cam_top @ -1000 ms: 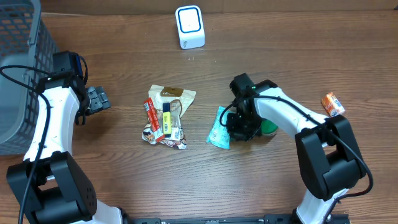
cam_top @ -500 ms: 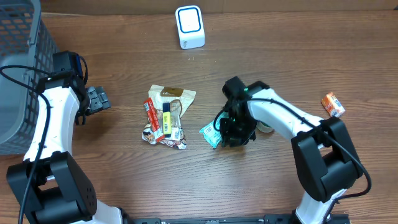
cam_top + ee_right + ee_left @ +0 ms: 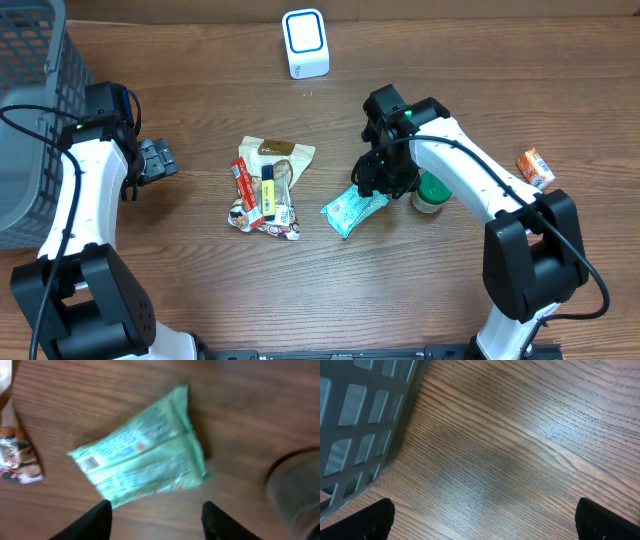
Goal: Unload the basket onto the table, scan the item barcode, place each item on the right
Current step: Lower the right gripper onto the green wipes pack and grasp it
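The item, a pale green snack packet (image 3: 352,207), lies flat on the wooden table, free of any grip. In the right wrist view the packet (image 3: 142,462) shows a small barcode (image 3: 89,462) near its left end. My right gripper (image 3: 378,178) hovers just behind and above it, and in the wrist view this gripper (image 3: 156,510) is open with bare wood between the fingers. A white scanner (image 3: 305,43) stands at the back centre. My left gripper (image 3: 160,160) is wide open over bare wood (image 3: 485,512), far left.
A pile of snack packets (image 3: 268,190) lies left of the green packet. A green-lidded cup (image 3: 432,195) stands right beside my right arm. An orange box (image 3: 535,167) sits far right. A grey basket (image 3: 30,110) fills the left edge, close to the left gripper (image 3: 365,420).
My right gripper opened and let go of the green packet, then drew back towards the far side. The packet now lies flat. The left arm has not moved.
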`<move>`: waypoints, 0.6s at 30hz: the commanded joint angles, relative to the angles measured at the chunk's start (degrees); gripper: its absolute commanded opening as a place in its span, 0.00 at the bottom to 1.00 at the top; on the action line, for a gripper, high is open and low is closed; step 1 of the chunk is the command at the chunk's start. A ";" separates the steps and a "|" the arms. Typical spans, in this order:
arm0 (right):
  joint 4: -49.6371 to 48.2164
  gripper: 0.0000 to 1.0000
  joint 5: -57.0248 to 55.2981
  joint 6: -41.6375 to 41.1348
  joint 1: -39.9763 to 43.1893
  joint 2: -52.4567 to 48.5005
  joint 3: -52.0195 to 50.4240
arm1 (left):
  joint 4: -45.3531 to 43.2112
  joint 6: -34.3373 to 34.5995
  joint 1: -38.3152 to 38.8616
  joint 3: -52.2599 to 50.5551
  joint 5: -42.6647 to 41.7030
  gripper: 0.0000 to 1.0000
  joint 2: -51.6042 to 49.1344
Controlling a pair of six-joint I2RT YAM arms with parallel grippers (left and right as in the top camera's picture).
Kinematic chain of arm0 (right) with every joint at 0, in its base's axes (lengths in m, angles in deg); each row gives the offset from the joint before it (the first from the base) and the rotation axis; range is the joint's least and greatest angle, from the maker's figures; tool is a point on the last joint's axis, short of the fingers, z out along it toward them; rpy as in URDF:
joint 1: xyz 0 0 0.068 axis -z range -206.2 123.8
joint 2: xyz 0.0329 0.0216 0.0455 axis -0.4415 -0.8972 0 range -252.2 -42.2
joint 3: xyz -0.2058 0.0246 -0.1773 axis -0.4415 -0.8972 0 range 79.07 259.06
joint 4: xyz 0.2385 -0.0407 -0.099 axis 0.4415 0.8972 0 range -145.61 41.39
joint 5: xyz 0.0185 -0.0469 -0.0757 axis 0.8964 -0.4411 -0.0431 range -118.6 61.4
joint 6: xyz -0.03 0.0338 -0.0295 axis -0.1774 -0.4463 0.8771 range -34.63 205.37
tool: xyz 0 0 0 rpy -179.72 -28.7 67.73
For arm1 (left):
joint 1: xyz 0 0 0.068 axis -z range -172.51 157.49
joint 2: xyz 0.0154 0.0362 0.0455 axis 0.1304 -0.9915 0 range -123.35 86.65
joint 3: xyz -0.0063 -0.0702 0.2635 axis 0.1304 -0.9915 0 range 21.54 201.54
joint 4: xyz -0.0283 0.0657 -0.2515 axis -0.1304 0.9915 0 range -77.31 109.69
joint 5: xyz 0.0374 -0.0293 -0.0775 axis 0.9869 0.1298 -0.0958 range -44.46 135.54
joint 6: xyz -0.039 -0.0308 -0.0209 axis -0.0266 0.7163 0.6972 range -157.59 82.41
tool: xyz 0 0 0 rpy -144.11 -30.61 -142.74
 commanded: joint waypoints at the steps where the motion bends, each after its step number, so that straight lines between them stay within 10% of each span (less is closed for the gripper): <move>1: -2.64 0.60 -3.50 2.10 -0.04 -0.35 -2.51 | 0.11 -0.63 0.07 0.87 0.76 1.00 1.16; 18: -8.74 0.58 -6.93 2.05 0.61 -1.22 -5.57 | 0.11 -0.63 0.07 0.87 0.76 1.00 1.16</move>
